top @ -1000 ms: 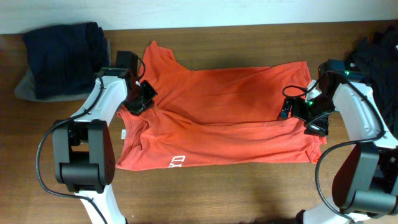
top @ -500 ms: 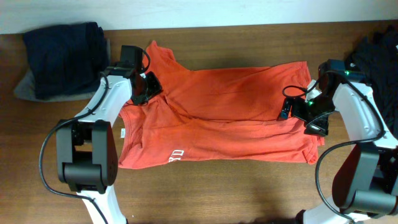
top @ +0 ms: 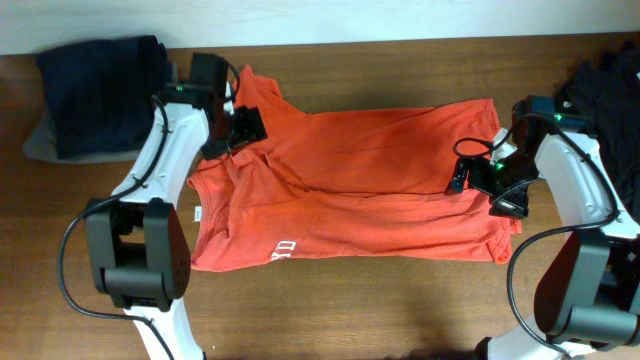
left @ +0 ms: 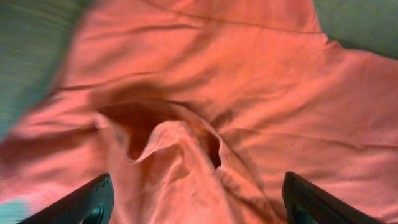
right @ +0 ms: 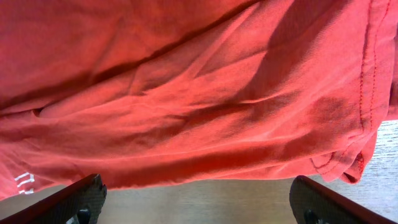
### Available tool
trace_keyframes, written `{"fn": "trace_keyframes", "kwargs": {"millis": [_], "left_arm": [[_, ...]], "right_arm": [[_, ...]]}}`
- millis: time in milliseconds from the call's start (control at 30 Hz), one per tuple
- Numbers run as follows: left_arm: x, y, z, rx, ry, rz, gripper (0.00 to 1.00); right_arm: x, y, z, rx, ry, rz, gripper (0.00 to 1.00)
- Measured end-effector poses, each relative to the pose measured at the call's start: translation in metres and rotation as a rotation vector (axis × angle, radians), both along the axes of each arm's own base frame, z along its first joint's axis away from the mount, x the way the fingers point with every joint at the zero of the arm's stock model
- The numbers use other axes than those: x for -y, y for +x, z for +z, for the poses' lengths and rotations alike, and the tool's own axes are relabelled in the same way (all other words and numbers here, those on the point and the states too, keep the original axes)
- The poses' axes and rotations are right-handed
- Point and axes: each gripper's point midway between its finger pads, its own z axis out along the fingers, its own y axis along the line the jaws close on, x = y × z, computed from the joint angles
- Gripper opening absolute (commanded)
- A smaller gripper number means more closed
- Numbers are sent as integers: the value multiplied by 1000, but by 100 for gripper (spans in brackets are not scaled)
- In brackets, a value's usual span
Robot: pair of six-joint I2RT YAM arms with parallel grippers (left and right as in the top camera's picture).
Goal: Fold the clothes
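An orange-red T-shirt (top: 350, 190) with white lettering (top: 285, 245) lies spread across the wooden table, rumpled at its left end. My left gripper (top: 245, 125) hovers over the shirt's upper left part, near the sleeve. In the left wrist view it (left: 199, 208) is open, and a raised fold of fabric (left: 180, 143) lies below and ahead of the fingers, untouched. My right gripper (top: 470, 175) sits at the shirt's right end. In the right wrist view it (right: 202, 205) is open over bare wood, just short of the shirt's edge (right: 205, 168).
A navy pile of clothes (top: 100, 65) rests on a grey garment (top: 40, 140) at the back left. A heap of black clothes (top: 605, 80) lies at the back right. Bare table (top: 350, 310) runs along the front edge.
My left gripper has opened and let go of the shirt, moving toward the back of the table. The shirt's left part has shifted and bunched. The right arm has not moved.
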Motion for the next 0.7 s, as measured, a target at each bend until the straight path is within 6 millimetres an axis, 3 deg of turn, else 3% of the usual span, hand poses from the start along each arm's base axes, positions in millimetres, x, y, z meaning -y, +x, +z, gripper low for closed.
{"fn": "trace_keyframes", "kwargs": {"millis": [200, 300, 333, 400, 500, 700], "left_arm": [[-1, -23, 38, -27, 64, -82, 66], [3, -40, 39, -78, 78, -116, 54], [4, -46, 37, -99, 81, -125, 45], [6, -57, 28, -144, 89, -142, 36], [3, -71, 10, -200, 100, -155, 35], [-1, -91, -36, -263, 111, -162, 21]], "right_arm": [[0, 0, 0, 2, 0, 0, 99], [0, 0, 0, 2, 0, 1, 99], [0, 0, 0, 2, 0, 1, 99], [0, 0, 0, 2, 0, 1, 99], [0, 0, 0, 1, 0, 1, 99], [0, 0, 0, 1, 0, 3, 99]]}}
